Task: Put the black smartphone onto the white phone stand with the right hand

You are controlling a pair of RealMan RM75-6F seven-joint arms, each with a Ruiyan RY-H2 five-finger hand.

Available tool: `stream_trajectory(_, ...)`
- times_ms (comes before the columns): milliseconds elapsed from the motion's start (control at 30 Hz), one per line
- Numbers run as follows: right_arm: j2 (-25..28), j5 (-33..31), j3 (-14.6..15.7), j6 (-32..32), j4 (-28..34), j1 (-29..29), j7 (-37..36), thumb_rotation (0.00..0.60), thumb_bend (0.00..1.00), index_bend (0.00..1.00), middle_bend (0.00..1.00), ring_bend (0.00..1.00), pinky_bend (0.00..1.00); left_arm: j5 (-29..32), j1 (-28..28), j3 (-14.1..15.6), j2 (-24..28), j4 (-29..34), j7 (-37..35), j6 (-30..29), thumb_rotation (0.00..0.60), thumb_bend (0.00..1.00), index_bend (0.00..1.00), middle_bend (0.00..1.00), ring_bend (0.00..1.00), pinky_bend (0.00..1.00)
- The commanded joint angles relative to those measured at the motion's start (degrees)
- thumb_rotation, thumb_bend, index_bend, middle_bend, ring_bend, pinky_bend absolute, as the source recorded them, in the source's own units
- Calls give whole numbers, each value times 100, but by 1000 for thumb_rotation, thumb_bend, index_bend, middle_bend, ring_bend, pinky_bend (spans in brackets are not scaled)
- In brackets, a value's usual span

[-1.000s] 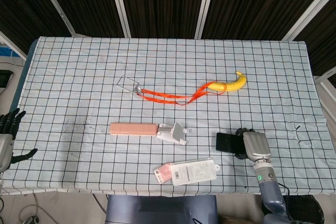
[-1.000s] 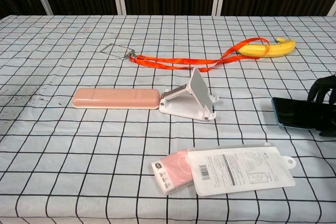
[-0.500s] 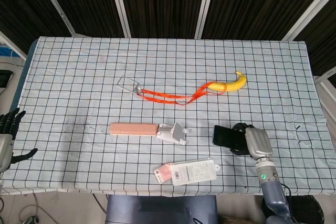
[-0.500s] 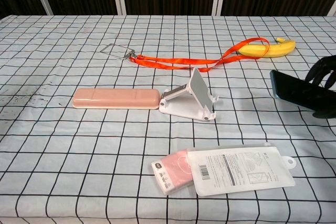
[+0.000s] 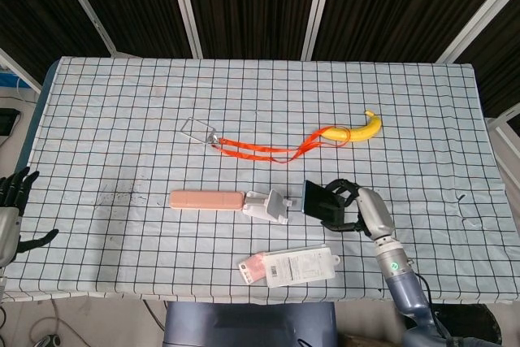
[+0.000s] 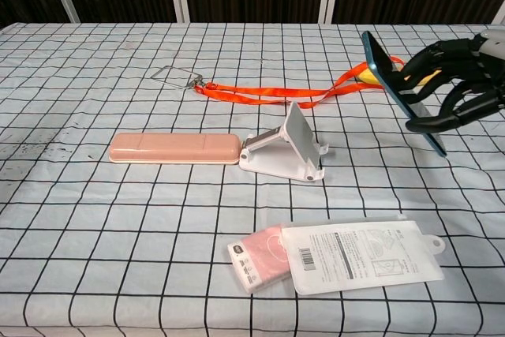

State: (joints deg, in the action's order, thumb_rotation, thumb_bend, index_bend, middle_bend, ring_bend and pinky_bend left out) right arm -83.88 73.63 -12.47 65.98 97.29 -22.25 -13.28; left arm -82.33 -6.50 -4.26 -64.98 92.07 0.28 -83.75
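Note:
My right hand (image 5: 355, 207) (image 6: 461, 84) holds the black smartphone (image 5: 317, 200) (image 6: 397, 89) in the air, tilted steeply with its top edge leaning left. The phone hangs just right of the white phone stand (image 5: 269, 206) (image 6: 288, 148) and above it, not touching. The stand rests on the checked cloth, its angled backrest facing right. At the far left edge of the head view, off the table, my left hand (image 5: 11, 209) has its fingers spread and holds nothing.
A pink case (image 5: 206, 199) (image 6: 173, 148) lies against the stand's left side. In front of the stand lies a packaged item with a red card (image 5: 288, 266) (image 6: 343, 258). An orange lanyard (image 5: 268, 150) (image 6: 276, 96) and a banana (image 5: 361, 128) sit behind.
My right hand has lifted the smartphone off the table and carried it left toward the stand, tipping it from flat to steeply tilted. The left hand has not moved.

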Motion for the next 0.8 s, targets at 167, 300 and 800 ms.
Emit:
stream_trajectory(167, -621, 68, -156, 249, -362, -93, -258, 600, 254, 676, 669, 565, 504, 14, -4, -7, -7, 0, 3, 8, 600, 0, 0, 0, 0, 0)
stream_trajectory(300, -823, 11, -190, 278, -450, -128, -286, 600, 253, 676, 669, 564, 504, 20, -4, -12, -5, 0, -8, 10, 600, 0, 0, 0, 0, 0)
stream_trajectory(800, -1598, -318, -247, 263, -817, -223, -348, 600, 253, 676, 669, 563, 504, 26, -36, -4, 7, -2, -37, 86, 600, 0, 0, 0, 0, 0)
